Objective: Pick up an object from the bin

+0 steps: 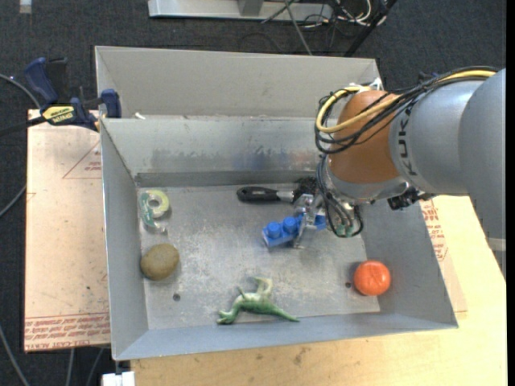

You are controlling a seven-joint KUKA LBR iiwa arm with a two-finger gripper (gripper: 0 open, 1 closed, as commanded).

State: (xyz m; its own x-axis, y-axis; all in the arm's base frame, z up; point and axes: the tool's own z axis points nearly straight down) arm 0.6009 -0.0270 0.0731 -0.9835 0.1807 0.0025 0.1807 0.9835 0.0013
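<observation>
**Gripper down at the blue toy in the middle of the bin**

The arm reaches in from the right, and its orange cover (364, 147) with looped cables (325, 117) hangs over the far right part of the bin (201, 145). The gripper (308, 219) is low over the floor, at the right end of a small blue toy (278, 233) that lies near the middle of the bin. Whether it is spread or pinching the toy cannot be told from this view.

A black-handled tool (256, 193) lies just behind the toy, near the back wall. An orange ball (372, 278) sits well apart at the front right. A green toy dinosaur (256, 302) lies along the front wall. At the left are a brown stone (159, 261) and, behind it, a pale green ring (154, 204).
</observation>
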